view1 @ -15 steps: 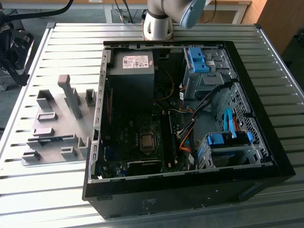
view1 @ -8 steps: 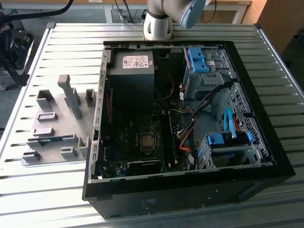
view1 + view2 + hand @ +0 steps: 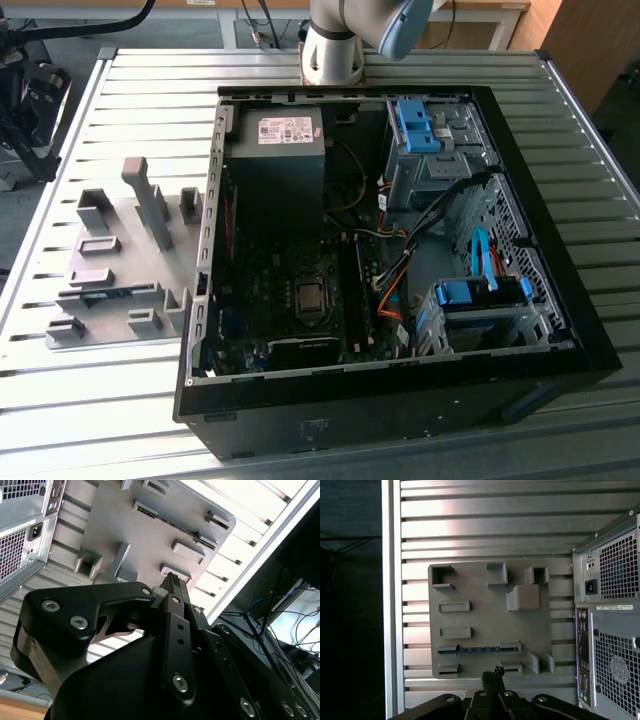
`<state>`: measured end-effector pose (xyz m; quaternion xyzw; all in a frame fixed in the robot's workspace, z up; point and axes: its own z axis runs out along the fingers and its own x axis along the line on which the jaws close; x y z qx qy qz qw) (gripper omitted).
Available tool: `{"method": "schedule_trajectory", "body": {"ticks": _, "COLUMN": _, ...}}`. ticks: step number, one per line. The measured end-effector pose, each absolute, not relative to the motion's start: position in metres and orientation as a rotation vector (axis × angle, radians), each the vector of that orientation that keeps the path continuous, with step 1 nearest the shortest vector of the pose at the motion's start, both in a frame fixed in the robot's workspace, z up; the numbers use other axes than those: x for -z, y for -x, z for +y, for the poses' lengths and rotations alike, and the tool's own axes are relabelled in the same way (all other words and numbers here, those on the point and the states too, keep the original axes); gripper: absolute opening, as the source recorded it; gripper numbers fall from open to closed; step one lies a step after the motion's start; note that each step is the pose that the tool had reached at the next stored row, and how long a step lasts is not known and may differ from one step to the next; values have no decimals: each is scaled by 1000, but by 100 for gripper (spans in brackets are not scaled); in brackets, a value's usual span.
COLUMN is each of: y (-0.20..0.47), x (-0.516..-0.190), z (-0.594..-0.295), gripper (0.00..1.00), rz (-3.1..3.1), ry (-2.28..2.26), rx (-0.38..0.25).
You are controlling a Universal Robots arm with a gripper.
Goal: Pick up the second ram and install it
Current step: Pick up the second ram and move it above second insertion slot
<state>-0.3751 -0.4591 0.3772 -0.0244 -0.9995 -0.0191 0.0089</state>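
Grey holder [image 3: 485, 615] with second ram [image 3: 479, 650]

The exterior view's top edge cuts off your arm [image 3: 345, 45]; in the first wrist view the second ram [image 3: 479, 650] shows only its edge.

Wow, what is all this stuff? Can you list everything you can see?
table: one, silver, slatted, under everything
computer case: one, black, open, on the table
power supply: one, dark grey with a pale label, inside the case nearest the robot arm
drive-bay clips: two, bright blue, inside the case on the exterior view's right
cables: a few, orange, inside the case
holder plate: one, grey, on the table at the exterior view's left of the case
second ram: one, blue-green, lying in a holder plate slot
robot arm: one, pale grey, behind the case
tool: one, black, near the second ram
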Motion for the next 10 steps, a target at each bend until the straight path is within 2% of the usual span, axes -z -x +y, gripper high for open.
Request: {"method": "schedule_trajectory", "body": {"ticks": 10, "y": 375, "x": -377, "z": -459, "gripper": 10, "rz": -3120, "ry": -94, "rx": 58}}
